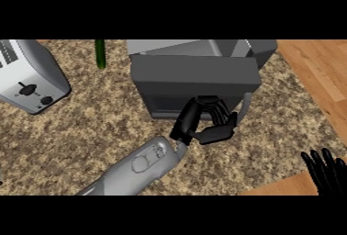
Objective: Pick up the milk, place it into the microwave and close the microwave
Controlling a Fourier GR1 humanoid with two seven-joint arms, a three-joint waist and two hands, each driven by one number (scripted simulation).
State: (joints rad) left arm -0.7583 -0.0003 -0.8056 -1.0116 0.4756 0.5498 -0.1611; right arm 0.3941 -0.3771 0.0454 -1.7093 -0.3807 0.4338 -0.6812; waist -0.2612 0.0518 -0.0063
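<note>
— Grey microwave fills the middle of the worktop; where's the milk?

— Can't see it; maybe inside. My left hand is at the door, fingers curled, holding nothing I can see. Right hand rests open, low right.

— How would it handle?

— Light, squashy carton, I'd guess; grasp mid-body. Toaster stands clear, left.

We have a single view here, from the head, looking steeply down onto the bench. We see the microwave from above near the upper middle, the toaster cut by the left edge, and a strip of wooden floor along the right. The view sits close: one forearm enters from the lower edge, one hand reaching mid-frame, the other hand at the lower right corner.
</note>
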